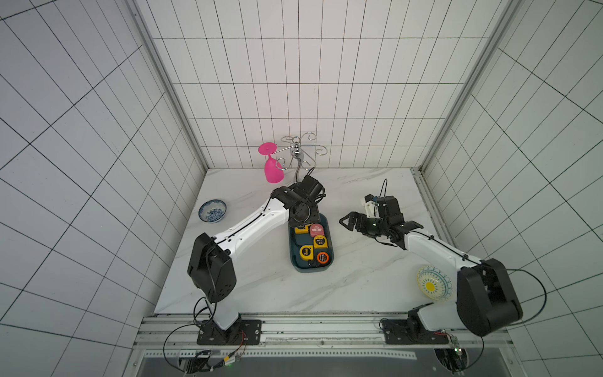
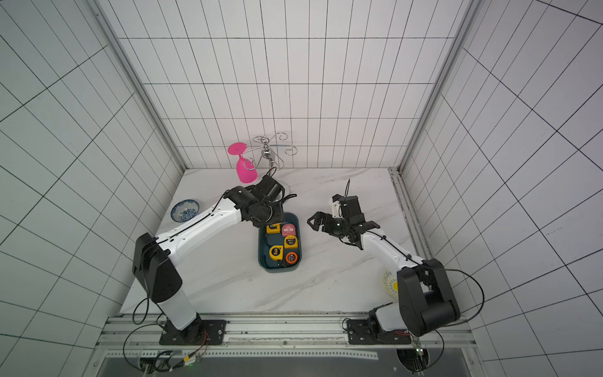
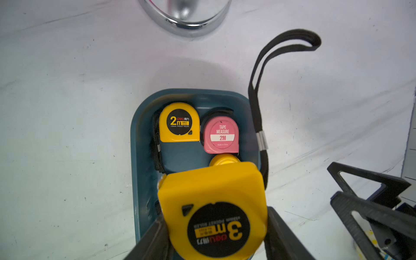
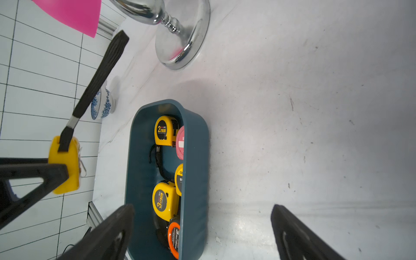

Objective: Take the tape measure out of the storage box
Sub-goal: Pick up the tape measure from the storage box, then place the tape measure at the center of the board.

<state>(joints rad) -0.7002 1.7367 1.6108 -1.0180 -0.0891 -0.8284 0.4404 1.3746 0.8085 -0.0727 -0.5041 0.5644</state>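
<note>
Yellow plastic tape measure [image 3: 211, 186] is clamped by left gripper [image 3: 216, 225] above teal plastic storage box [image 3: 137, 146]; right gripper [image 4: 202, 209] is spread open.

Left fingers [image 3: 153, 238] clamp tight, angled downward; right fingers [image 4: 292, 231] spread wide, raised.

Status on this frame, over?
Left gripper shut on yellow tape measure, held above storage box. Right gripper open, beside box. Nothing blocking.

Two overhead views; both wrist views near storage box [image 3: 140, 144]
</note>
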